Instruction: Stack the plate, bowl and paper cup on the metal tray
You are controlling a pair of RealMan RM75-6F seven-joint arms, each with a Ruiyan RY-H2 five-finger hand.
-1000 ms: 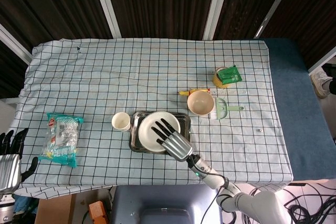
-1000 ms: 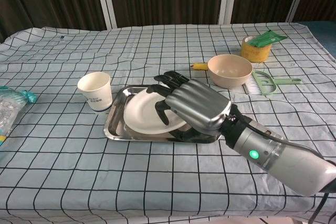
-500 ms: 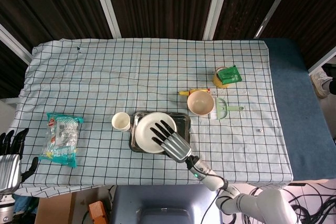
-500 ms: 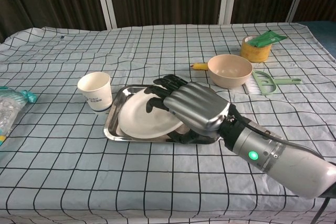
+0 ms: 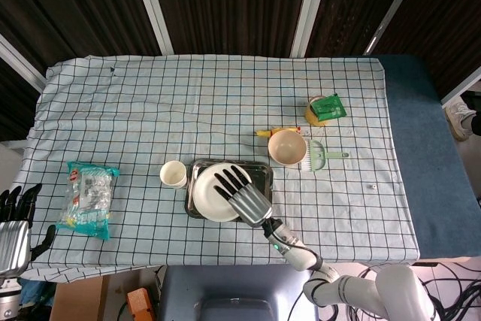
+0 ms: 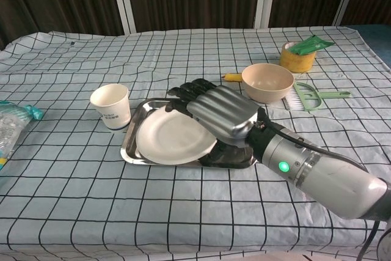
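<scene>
A white plate (image 5: 209, 195) (image 6: 171, 139) lies flat in the metal tray (image 5: 264, 172) (image 6: 131, 136) near the table's front edge. My right hand (image 5: 244, 195) (image 6: 217, 111) hovers over the plate's right side with its fingers stretched out and apart, gripping nothing that I can see. The paper cup (image 5: 173, 174) (image 6: 110, 105) stands upright just left of the tray. The beige bowl (image 5: 287, 147) (image 6: 267, 82) sits on the cloth behind and right of the tray. My left hand (image 5: 15, 227) hangs off the table's front left corner, fingers apart and empty.
A snack bag (image 5: 89, 198) (image 6: 9, 129) lies at the left. A green brush (image 5: 319, 155) (image 6: 314, 97) lies right of the bowl, with a yellow roll and green packet (image 5: 325, 109) (image 6: 299, 53) behind it. A small yellow item (image 5: 264, 132) sits left of the bowl.
The plate has gone from tilted under my right hand to flat in the tray, shifted left. The right hand has stayed in about the same place. The left hand has not moved.
</scene>
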